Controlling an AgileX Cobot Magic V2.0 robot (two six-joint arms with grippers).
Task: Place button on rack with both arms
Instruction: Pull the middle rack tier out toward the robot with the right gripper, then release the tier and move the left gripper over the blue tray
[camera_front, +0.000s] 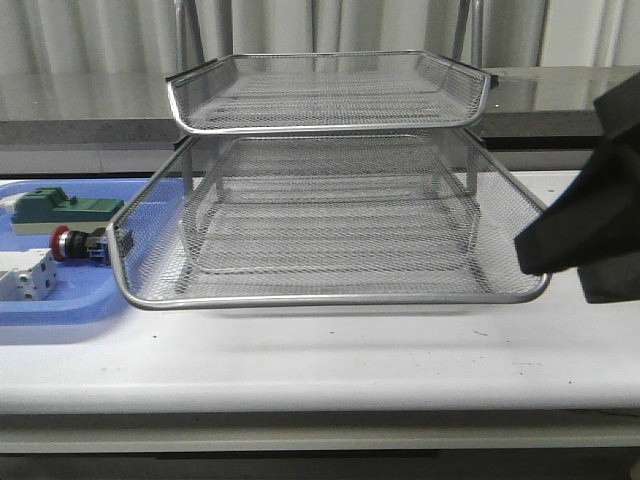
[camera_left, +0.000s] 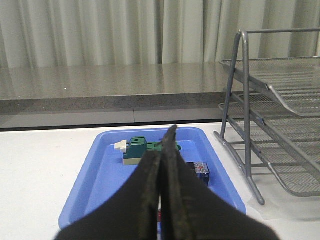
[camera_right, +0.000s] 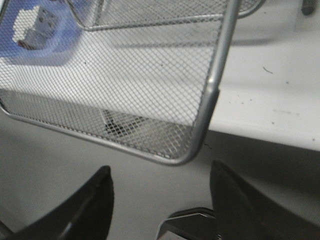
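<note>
The button (camera_front: 75, 243), with its red head, lies on its side in the blue tray (camera_front: 60, 310) at the left. In the left wrist view only its blue-black body (camera_left: 199, 171) shows past the fingers. My left gripper (camera_left: 169, 142) is shut and empty and hovers in front of the tray; it is out of the front view. The silver wire-mesh rack (camera_front: 330, 200) stands mid-table. My right gripper (camera_front: 540, 245) is open and empty at the rack's front right corner (camera_right: 200, 145), which lies just beyond the right gripper (camera_right: 160, 170) in its wrist view.
A green block (camera_front: 62, 208) and a white block (camera_front: 30, 280) share the blue tray; the green block (camera_left: 142, 149) lies beyond my left fingers. The rack's legs (camera_left: 245, 115) stand right of the tray. A grey counter and curtains run behind the table.
</note>
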